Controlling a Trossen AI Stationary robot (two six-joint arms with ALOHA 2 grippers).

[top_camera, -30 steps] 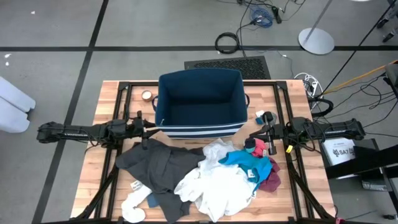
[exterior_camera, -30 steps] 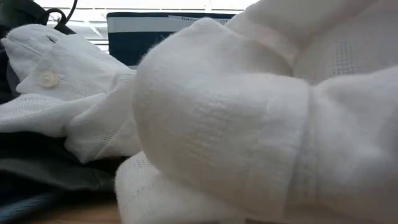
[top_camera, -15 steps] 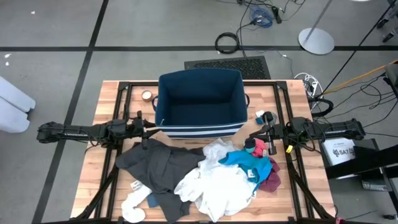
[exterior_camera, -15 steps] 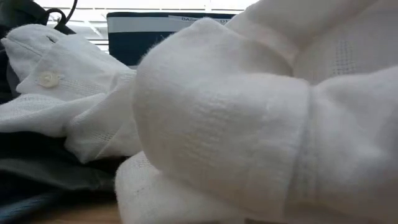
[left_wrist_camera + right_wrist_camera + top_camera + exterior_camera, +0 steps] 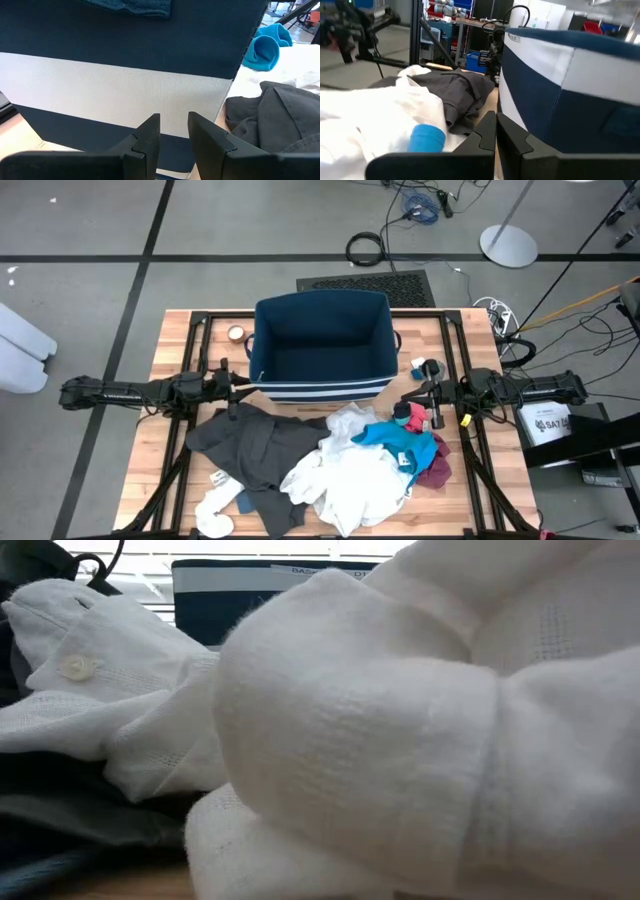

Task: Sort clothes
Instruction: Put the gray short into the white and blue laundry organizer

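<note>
- Fabric clothes (image 5: 330, 465) lying heaped in front of bin (image 5: 320, 345), tangled; likely dragging extra pieces if grabbed.
- L gripper (image 5: 172, 131) hanging part open, empty, by bin stripe; risking snag.
- R gripper (image 5: 495, 131) sitting closed, empty, near teal piece (image 5: 400, 442).

Two dark arms (image 5: 130, 392), seemingly matte black pincers (image 5: 172, 131)

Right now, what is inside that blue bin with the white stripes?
From above, the bin looks empty: only its dark blue floor shows. The near inside wall is hidden, so something small there could go unseen.
</note>
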